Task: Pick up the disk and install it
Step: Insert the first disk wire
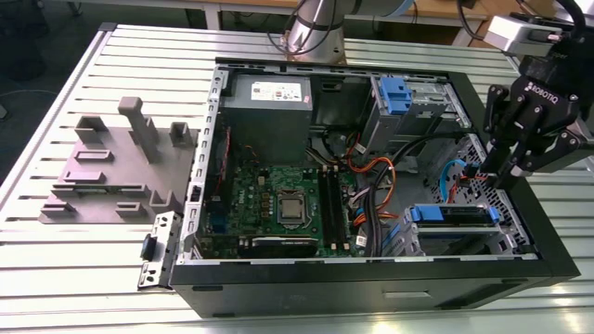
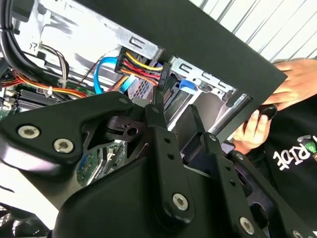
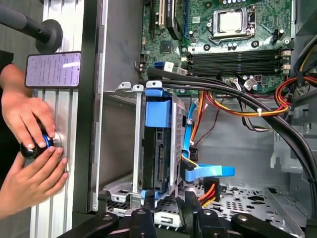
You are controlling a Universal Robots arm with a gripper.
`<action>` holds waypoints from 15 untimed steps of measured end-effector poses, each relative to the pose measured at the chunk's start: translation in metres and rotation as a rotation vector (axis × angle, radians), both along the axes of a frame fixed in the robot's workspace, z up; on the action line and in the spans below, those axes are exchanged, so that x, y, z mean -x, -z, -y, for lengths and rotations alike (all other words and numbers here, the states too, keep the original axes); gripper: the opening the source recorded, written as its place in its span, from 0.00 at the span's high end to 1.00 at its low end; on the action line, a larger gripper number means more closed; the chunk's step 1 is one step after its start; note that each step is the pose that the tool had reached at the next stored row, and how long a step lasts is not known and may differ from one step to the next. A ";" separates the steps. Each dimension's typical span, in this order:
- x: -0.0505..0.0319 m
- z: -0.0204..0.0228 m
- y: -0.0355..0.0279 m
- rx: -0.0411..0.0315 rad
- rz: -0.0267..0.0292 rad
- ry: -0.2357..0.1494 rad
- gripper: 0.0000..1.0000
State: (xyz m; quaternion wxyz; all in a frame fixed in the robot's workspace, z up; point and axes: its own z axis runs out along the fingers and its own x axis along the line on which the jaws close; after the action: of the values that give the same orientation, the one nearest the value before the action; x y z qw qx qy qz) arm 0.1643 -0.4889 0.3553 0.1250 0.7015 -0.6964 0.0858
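The disk [image 1: 450, 214] lies in the drive cage at the front corner of the open computer case [image 1: 371, 285], on the exterior view's right, its blue frame showing along the edges. In the first wrist view the disk [image 3: 158, 144] sits upright in the metal cage with a blue cable beside it. My gripper [image 1: 506, 179] hangs just above the case wall, up and to the exterior view's right of the disk. Its black fingers [image 3: 143, 206] stand apart by a black cable connector, so the gripper [image 3: 168, 202] is part open.
Orange, black and blue cables [image 3: 237, 106] run close past the cage. A person's hands [image 3: 29, 148] hold a blue-and-black knob beside a phone [image 3: 53, 69], just outside the case. A grey power supply [image 1: 269, 94], another blue-fronted bay [image 1: 394, 94] and a grey fixture [image 1: 111, 167] are nearby.
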 end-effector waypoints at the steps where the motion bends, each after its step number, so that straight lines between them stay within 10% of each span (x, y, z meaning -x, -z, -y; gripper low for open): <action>1: -0.0009 -0.0007 0.0000 0.0001 -0.0001 0.000 0.62; 15: -0.0051 -0.0014 0.0014 0.0015 -0.0106 0.000 0.62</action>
State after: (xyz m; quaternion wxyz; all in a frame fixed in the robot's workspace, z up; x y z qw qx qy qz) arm 0.1694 -0.4875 0.3539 0.1292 0.7018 -0.6956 0.0827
